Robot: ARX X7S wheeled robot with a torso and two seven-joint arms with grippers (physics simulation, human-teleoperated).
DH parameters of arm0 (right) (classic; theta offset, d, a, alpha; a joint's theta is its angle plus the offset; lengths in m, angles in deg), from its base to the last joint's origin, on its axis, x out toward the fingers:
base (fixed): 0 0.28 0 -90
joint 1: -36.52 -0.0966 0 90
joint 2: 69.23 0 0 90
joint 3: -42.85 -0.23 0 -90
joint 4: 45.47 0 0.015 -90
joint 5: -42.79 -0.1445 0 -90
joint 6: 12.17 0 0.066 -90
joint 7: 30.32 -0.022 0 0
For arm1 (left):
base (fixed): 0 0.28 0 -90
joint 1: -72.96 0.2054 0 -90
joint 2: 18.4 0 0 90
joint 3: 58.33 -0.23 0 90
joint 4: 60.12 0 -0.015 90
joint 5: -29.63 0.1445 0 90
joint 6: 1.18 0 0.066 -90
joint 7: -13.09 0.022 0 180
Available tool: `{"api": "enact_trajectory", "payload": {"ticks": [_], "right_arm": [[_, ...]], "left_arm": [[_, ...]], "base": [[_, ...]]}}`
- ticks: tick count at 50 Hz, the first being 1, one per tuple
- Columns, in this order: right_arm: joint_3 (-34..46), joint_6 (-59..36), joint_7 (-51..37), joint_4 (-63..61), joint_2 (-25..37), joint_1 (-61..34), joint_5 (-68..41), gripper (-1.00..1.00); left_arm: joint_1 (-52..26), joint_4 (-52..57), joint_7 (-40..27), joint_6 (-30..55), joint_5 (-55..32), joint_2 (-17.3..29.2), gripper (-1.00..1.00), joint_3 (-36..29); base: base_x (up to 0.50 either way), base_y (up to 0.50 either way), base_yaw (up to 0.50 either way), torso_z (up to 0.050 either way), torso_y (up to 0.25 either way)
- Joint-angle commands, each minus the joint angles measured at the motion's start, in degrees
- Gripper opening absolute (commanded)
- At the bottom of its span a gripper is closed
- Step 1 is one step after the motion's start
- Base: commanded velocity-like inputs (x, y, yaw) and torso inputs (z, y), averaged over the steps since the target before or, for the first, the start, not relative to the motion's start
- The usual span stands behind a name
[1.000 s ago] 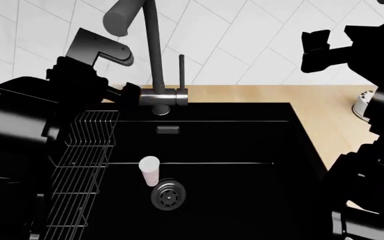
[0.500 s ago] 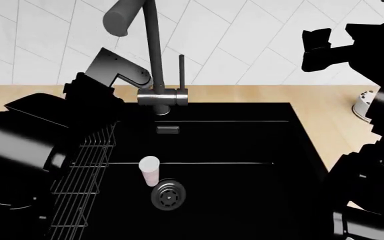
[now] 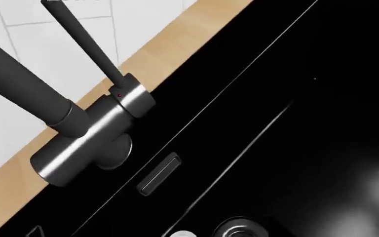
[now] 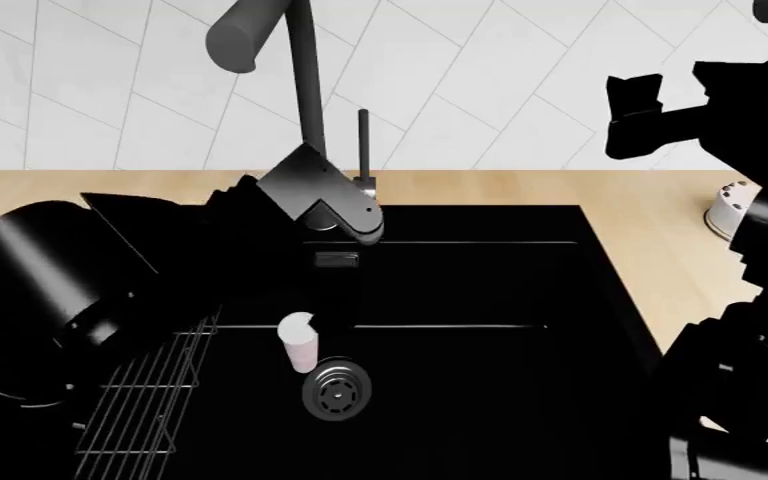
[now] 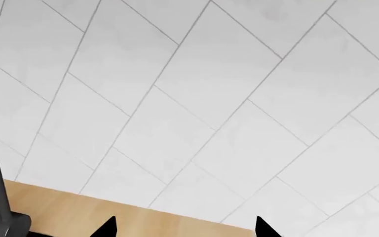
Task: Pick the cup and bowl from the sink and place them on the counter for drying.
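Observation:
The cup (image 4: 299,340), a slim pale pink tumbler, stands upright in the black sink (image 4: 491,290) just behind the round metal drain (image 4: 336,390). Its rim shows at the edge of the left wrist view (image 3: 183,233), beside the drain (image 3: 242,229). My left gripper (image 4: 331,205) hangs over the sink's back edge by the faucet base, above and behind the cup; its jaws do not show clearly. My right gripper (image 4: 628,105) is raised at the far right, and in the right wrist view (image 5: 184,229) it is open and empty, facing the tiled wall. The bowl is upside down on the counter at the far right. The beige counter (image 4: 664,210) surrounds the sink.
The tall dark faucet (image 4: 307,90) and its lever (image 4: 363,140) rise right beside my left gripper. A wire rack (image 4: 144,400) lies along the sink's left side, partly under my left arm. The small white bowl (image 4: 727,210) sits on the counter at the far right.
My left arm has swung right and down from above the rack to the faucet base, covering the rack's upper part. The cup and right arm have stayed put.

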Motion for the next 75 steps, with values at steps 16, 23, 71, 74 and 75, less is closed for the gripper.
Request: {"api": "enact_trajectory", "payload": {"ticks": [16, 23, 71, 74, 75], "right_arm": [[-0.8, -0.4, 0.5, -1.9, 0.1, 2.8, 0.0, 1.0], [-0.8, -0.2, 0.3, -1.9, -0.2, 3.4, -0.3, 1.0], [-2.5, -0.2, -0.4, -3.1, 1.2, 5.6, -1.9, 1.0], [-2.2, -0.5, -0.4, -3.2, 1.2, 5.3, -1.9, 1.0], [-2.2, -0.5, -0.4, -3.1, 1.3, 5.1, -1.9, 1.0]], "left_arm": [[-10.6, -22.3, 4.1, -9.8, -3.0, -1.1, 1.0, -19.2], [-10.5, -24.5, 4.7, -11.8, -1.8, -2.6, 1.0, -20.9], [-7.7, -54.0, 14.3, -28.7, 7.4, -12.3, 1.0, -32.4], [-7.6, -54.0, 15.4, -29.8, 7.9, -12.4, 1.0, -33.4], [-7.7, -55.0, 15.6, -30.1, 7.9, -12.7, 1.0, -33.3]], "base": [[0.0, 0.0, 0.0, 0.0, 0.0], [0.0, 0.0, 0.0, 0.0, 0.0], [0.0, 0.0, 0.0, 0.0, 0.0], [0.0, 0.0, 0.0, 0.0, 0.0], [0.0, 0.0, 0.0, 0.0, 0.0]]}}
